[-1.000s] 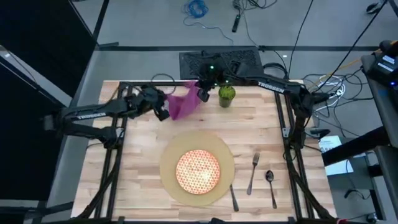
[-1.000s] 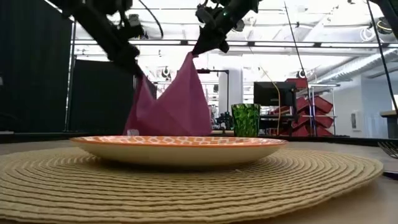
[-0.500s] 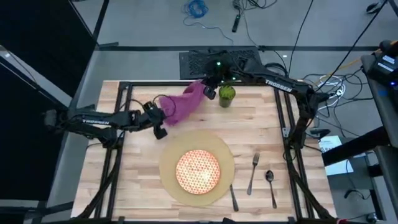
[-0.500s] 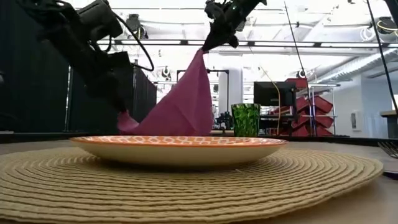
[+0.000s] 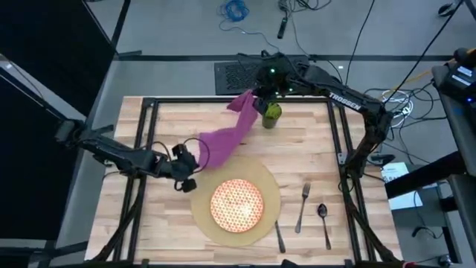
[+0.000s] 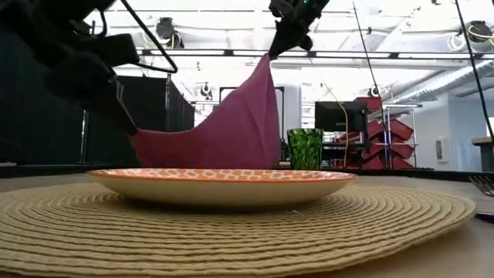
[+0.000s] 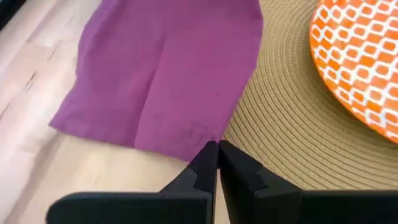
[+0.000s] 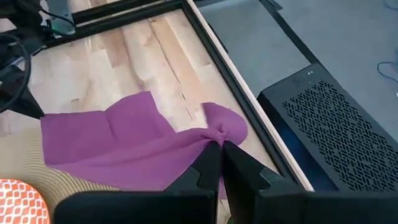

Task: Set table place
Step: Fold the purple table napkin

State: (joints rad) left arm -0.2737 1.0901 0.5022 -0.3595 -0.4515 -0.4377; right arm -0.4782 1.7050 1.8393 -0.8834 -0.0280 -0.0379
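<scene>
A purple napkin (image 5: 223, 134) spans slanting between my two grippers, over the table's (image 5: 160, 223) far half. My left gripper (image 5: 195, 158) is shut on its low end, beside the far-left rim of the round tan place mat (image 5: 264, 179). My right gripper (image 5: 257, 94) is shut on its high end, well above the table near the far edge. A red-and-cream lattice plate (image 5: 236, 205) sits in the middle of the mat. My left gripper pinches the napkin's low corner (image 7: 205, 142) between its two fingers, coming from the table's left side and slanting down. That end (image 6: 143, 139) sits low, just over the mat's edge; whether it touches the table I cannot tell. My right gripper pinches a bunched corner of the napkin (image 8: 217, 134) between its fingertips, which point down from above. The cloth (image 6: 247, 108) hangs from it and fans out toward my left gripper, its upper edge drawn fairly taut.
A green glass (image 5: 272, 114) stands just beside the napkin's high end, under my right arm. Right of the mat lie a fork (image 5: 303, 207), a spoon (image 5: 323, 219) and a knife (image 5: 280, 237). A black frame (image 5: 223, 99) runs along the table's edges.
My left gripper has gone down and toward the table's near edge, up to the mat's rim, keeping hold of the napkin's end. My right gripper has risen and gone toward the far right. The napkin, bunched before, is now drawn out long between them.
</scene>
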